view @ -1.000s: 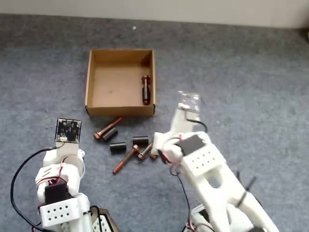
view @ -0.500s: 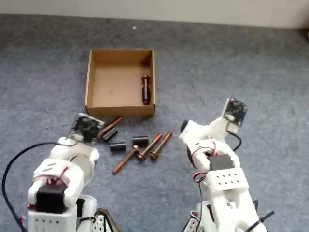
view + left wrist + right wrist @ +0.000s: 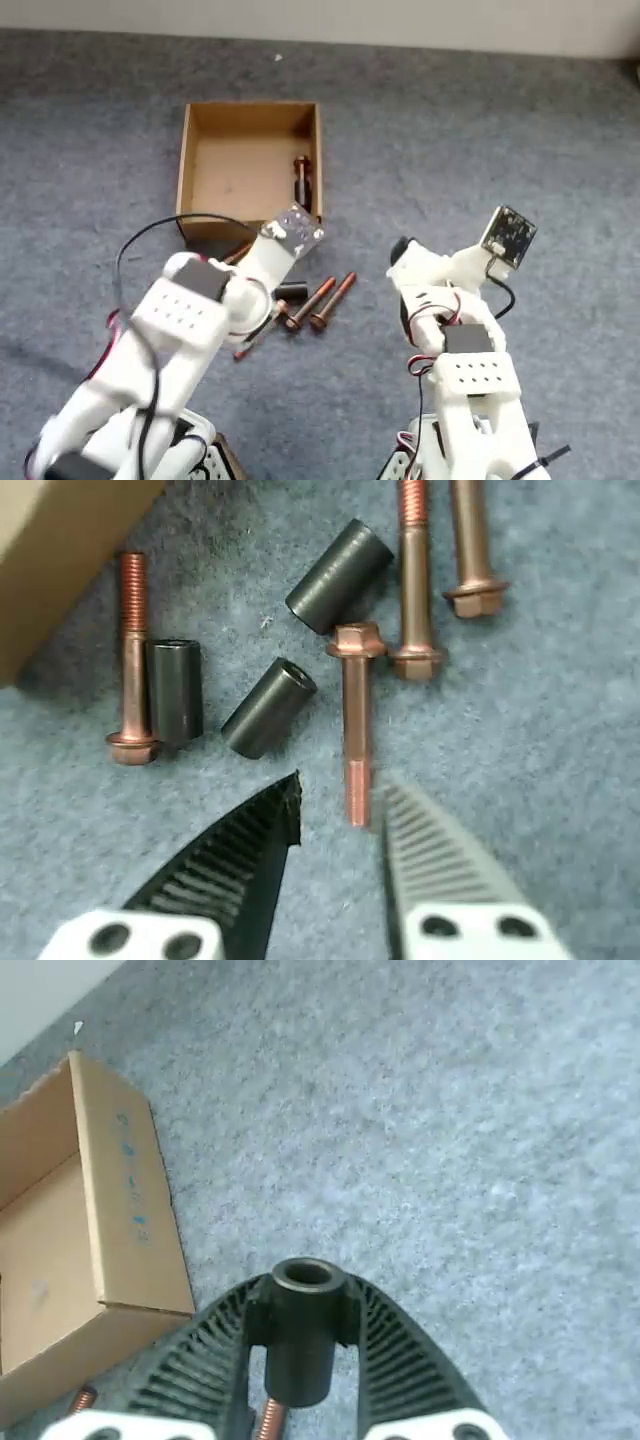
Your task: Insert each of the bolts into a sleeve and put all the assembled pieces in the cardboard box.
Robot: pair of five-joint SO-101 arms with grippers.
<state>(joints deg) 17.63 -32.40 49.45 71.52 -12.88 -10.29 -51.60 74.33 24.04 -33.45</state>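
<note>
My left gripper (image 3: 338,798) hangs open over the loose parts, its tips on either side of the threaded end of a copper bolt (image 3: 355,720). Around it lie three black sleeves (image 3: 268,707) (image 3: 340,575) (image 3: 175,690) and more bolts (image 3: 412,580) (image 3: 132,655). My right gripper (image 3: 300,1360) is shut on a black sleeve (image 3: 302,1330) held upright, with copper thread (image 3: 268,1422) showing below it. It is held above the carpet, right of the parts. The cardboard box (image 3: 183,170) holds one assembled piece (image 3: 302,180) by its right wall.
Grey carpet covers the table. The left arm (image 3: 190,310) stretches over the parts just below the box's front wall; two bolts (image 3: 335,300) and a sleeve (image 3: 291,291) show beside it. The right arm (image 3: 465,370) stands at the lower right, open carpet beyond it.
The right arm drew back to the right from over the parts. The left arm swung forward from the lower left and now hangs over the bolts and sleeves.
</note>
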